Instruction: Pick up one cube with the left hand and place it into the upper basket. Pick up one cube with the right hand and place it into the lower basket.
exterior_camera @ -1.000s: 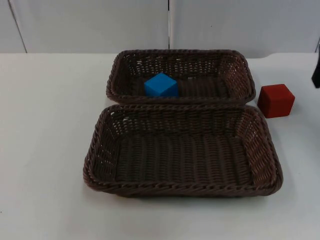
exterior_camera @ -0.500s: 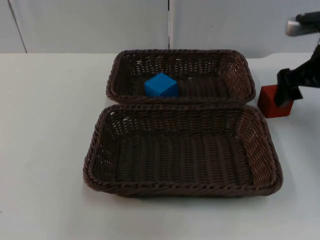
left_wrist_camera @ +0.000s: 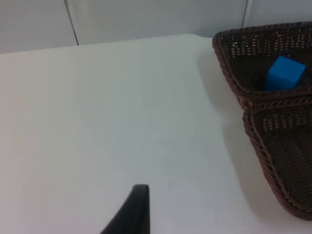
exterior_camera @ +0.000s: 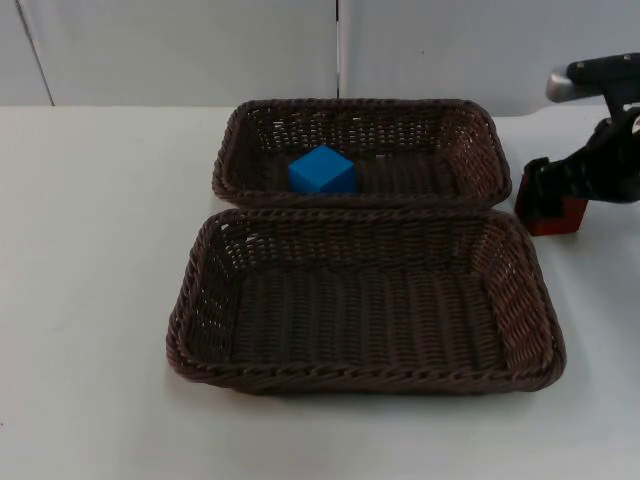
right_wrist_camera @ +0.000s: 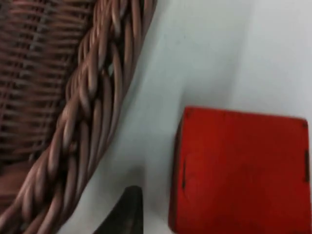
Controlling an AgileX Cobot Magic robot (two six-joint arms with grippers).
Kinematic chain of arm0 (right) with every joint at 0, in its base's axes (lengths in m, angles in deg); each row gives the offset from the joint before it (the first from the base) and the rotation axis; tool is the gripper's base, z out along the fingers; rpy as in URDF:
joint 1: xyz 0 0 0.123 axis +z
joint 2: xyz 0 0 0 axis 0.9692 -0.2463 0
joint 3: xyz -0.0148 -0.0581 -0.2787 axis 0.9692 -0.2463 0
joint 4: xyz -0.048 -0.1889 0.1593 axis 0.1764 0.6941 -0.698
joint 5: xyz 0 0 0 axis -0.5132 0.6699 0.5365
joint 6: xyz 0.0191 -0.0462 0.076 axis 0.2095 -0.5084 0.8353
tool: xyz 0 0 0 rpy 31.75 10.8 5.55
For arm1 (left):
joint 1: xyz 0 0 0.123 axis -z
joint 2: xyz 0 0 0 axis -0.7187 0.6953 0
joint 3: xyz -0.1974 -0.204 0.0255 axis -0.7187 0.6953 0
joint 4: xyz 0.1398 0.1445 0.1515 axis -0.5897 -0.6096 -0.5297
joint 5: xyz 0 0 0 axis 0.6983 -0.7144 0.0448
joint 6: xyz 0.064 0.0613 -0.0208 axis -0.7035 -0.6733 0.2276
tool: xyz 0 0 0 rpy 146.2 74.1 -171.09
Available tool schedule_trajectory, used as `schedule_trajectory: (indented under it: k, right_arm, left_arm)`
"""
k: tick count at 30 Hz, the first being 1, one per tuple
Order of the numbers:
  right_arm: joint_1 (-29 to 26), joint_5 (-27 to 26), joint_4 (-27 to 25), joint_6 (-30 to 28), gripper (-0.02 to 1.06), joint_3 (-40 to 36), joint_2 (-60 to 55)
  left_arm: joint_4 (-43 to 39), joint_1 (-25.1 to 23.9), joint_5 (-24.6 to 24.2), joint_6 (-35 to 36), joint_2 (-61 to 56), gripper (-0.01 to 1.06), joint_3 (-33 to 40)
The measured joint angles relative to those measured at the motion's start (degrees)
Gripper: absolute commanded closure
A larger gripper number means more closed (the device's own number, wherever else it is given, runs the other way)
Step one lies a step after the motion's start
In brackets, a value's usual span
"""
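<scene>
My right gripper point(exterior_camera: 556, 192) is hanging over the red cube point(exterior_camera: 553, 216) on the white table point(exterior_camera: 100, 300), fingers spread apart.

Red cube: smooth, matte, equal sides (no long axis), sitting flat just beside the upper basket point(exterior_camera: 480, 130) rim, near the lower basket point(exterior_camera: 200, 300) corner, touching neither. Blue cube point(exterior_camera: 322, 171) is lying in the upper basket, turned corner-on w/ one edge toward the lower basket. Both baskets: dark brown woven wicker, rectangular, long axes running l-r, rims touching. Grey partition wall point(exterior_camera: 180, 50) behind. Left gripper point(left_wrist_camera: 131, 214) is waiting over bare table beside the baskets; its fingers are open.
</scene>
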Motion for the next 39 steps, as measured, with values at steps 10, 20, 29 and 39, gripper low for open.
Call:
schedule_trajectory:
  k: [10,20,29,39]
  right_arm:
    - [0.0,-6.14,0.0,0.0,-0.01,0.0,-3.57]
    - [0.0,-6.83,0.0,0.0,0.58,0.0,-3.77]
    - [0.0,2.38,0.0,0.02,1.04,0.23,-1.19]
    - [0.0,18.34,0.39,0.02,1.05,0.12,9.49]
  left_arm:
    - [0.0,0.0,0.0,0.0,0.0,0.04,0.0]
    - [0.0,0.0,0.11,0.0,0.0,0.04,0.0]
    - [0.0,0.0,0.36,0.0,0.0,0.04,0.0]
    - [0.0,0.0,0.36,0.0,0.0,0.04,0.0]
